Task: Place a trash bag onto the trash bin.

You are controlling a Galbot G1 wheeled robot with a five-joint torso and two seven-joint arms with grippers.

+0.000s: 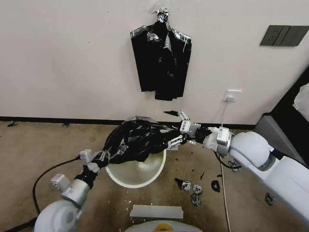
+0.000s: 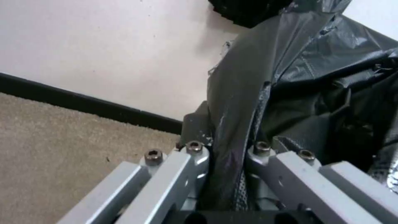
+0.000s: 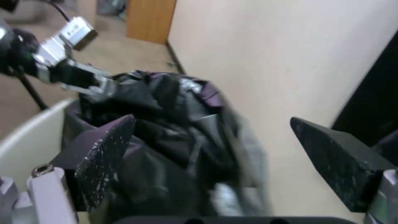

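Trash bag [image 1: 138, 141] hides far rim of trash bin [image 1: 136, 175].

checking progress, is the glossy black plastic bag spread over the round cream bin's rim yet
Not yet: the glossy black plastic bag hangs bunched over the round cream bin, whose near rim is bare.

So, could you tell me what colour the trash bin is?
Cream-white; the trash bin shows best in the head view.

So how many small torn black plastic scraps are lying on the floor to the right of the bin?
About 4 scraps: two crumpled ones close together, a shiny one to the left of them, and a dark one nearer the right arm. Tinier flecks lie near the trash bin; some may be hidden.
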